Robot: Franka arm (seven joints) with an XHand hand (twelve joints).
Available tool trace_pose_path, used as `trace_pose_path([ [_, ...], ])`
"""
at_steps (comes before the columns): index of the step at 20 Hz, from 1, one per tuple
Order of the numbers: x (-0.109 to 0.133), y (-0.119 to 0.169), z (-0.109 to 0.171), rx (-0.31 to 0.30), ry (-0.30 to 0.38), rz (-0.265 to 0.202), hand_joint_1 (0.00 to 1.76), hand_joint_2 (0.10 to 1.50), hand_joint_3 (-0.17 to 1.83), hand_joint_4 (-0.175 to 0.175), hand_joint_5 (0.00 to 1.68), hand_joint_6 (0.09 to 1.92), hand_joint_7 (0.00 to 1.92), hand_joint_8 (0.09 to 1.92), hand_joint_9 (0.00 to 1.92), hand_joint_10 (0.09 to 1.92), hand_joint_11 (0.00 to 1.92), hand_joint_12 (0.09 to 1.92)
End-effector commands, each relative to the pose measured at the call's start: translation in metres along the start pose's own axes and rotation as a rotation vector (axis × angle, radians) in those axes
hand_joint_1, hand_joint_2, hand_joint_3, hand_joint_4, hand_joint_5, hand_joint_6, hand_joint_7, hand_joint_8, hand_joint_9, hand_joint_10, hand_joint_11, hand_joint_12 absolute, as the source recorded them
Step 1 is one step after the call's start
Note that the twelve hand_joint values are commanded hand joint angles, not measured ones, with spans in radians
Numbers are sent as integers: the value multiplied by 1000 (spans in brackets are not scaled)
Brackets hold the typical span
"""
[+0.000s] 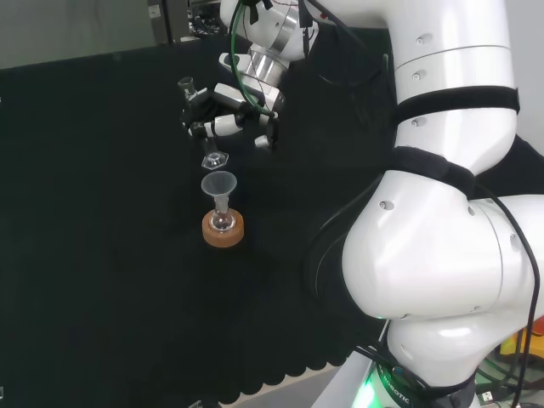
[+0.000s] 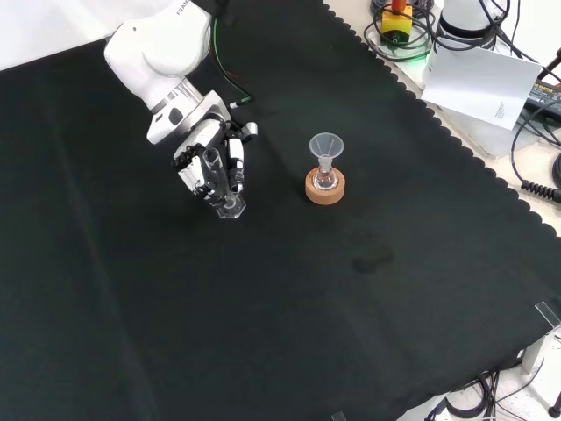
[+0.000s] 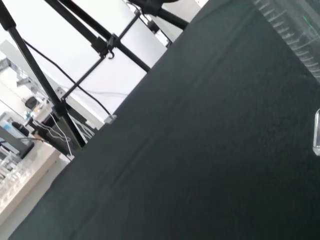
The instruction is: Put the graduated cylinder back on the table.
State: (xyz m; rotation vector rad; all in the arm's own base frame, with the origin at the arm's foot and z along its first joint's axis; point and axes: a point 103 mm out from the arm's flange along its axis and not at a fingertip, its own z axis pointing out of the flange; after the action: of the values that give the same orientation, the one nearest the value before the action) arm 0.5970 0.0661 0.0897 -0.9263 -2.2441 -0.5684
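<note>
The hand (image 1: 228, 115) (image 2: 206, 162) has its fingers curled round a clear graduated cylinder (image 1: 206, 140) (image 2: 224, 189). In the front view the cylinder stands roughly upright in the hand, and its hexagonal foot (image 2: 231, 209) is at or just above the black cloth. In the head view the foot (image 1: 214, 160) shows below the fingers and the cylinder's top (image 1: 187, 84) above them. The wrist view shows the cylinder's marked wall (image 3: 295, 35) close up against the cloth.
A small flask (image 1: 223, 220) (image 2: 326, 180) with a clear funnel (image 1: 218, 184) (image 2: 326, 144) in its neck sits on a cork ring (image 1: 223, 230) (image 2: 325, 188), close to the hand. The arm's white links (image 1: 442, 212) stand at the right of the head view. Papers and cables (image 2: 482, 79) lie beyond the cloth's scalloped edge.
</note>
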Motion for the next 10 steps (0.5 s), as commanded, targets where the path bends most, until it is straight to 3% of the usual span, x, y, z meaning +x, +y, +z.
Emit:
trace_pose_path([
  [1,-4,-4,-1,-62,2,-10,1142,1164,-112,-136,1006,992,1250,173,1382,87,1321,665],
  [10,-13,-11,1,-95,-8,-2,1136,1183,-144,-127,999,1006,1188,176,1339,87,1274,708],
])
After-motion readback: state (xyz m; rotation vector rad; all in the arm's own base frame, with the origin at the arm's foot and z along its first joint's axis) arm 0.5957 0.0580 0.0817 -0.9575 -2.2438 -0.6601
